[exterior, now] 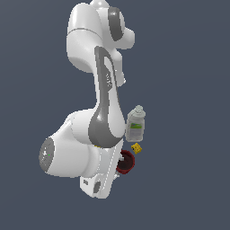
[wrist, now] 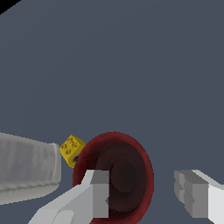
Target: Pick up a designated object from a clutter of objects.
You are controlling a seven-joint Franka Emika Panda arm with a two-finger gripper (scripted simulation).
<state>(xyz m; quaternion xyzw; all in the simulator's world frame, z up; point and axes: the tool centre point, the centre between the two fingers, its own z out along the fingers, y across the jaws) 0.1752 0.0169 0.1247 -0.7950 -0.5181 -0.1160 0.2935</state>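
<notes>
- Flat slate-grey ground fills both views, plain and unmarked, and it serves as the table [exterior: 188, 134] for the small cluster of things.
- From the exterior view, the white Panda arm [exterior: 105, 112] folds down over the clutter, its grey-jointed links stacked one above another and its big rounded elbow bulging toward the exterior view's left.
- Its wrist end reaches low, right against the red bowl [exterior: 125, 162], and hides much of what lies beneath.
- In the wrist view the pincer [wrist: 146, 197] stands wide: 2 blocky pale-grey fingers [wrist: 98, 192] well apart, 1 in front of the bowl's rim and the other off to its side, gripping nothing.
- The bowl is deep red and wide, glossy, with a dark hollow inside; in the wrist view its round mouth faces the camera, so its axis runs along the line of sight.
- Just beside the bowl sits a tiny yellow block [wrist: 71, 149], speckled and tilted on a corner.
- Next to that stands a white bottle [exterior: 135, 123] with a green label, upright, capped, pale and slightly translucent.
</notes>
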